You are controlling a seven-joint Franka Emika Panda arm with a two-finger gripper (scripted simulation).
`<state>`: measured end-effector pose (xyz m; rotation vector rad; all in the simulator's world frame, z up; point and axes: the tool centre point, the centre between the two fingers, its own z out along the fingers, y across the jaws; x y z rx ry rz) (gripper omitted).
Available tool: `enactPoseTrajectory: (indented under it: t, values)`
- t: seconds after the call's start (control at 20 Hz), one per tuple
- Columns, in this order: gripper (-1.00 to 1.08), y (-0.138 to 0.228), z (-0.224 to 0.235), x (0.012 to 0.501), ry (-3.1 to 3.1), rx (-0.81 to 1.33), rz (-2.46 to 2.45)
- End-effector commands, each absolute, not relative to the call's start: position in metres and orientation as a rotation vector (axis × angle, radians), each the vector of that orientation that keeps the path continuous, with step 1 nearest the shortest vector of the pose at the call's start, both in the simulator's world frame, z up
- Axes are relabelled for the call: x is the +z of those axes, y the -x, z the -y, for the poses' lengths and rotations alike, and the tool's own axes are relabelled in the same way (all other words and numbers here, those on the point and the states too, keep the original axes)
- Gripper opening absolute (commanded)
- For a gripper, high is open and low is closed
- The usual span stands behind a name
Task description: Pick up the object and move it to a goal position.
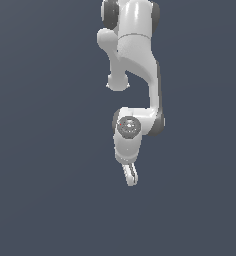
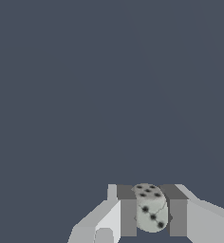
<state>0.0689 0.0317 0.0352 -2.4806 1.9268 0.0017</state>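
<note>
Fingers [image 2: 128, 216] of the gripper [image 2: 152, 213] stand on either side of the object [image 2: 151, 209] in the wrist view, and reading across from one side to the other goes dark pad, pale rounded die with black pips, dark pad: both pads look pressed to its flanks, so the hand is clamped on it. In the exterior view the arm [image 1: 137, 55] hangs down the middle of a plain dark ground, the gripper [image 1: 131, 177] at its lower end seen edge-on, and the die is too small to make out there. No goal marker shows in either view, so I cannot say which way the carry must go. The step in hand is, I judge, the transport. To do it well, keep the squeeze steady, since a rounded die could roll out between flat pads; move smoothly without jerks or wrist twists; and release only once the arm has settled at the goal.
</note>
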Motion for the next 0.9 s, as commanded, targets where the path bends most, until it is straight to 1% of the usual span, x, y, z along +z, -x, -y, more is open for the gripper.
enactPoseTrajectory:
  t: [0.0, 0.85]
  values:
    - [-1.00, -0.063, -0.007, 0.047, 2.479, 0.001, -1.929]
    - [-1.00, -0.023, 0.175, 0.134, 2.479, 0.001, -1.929]
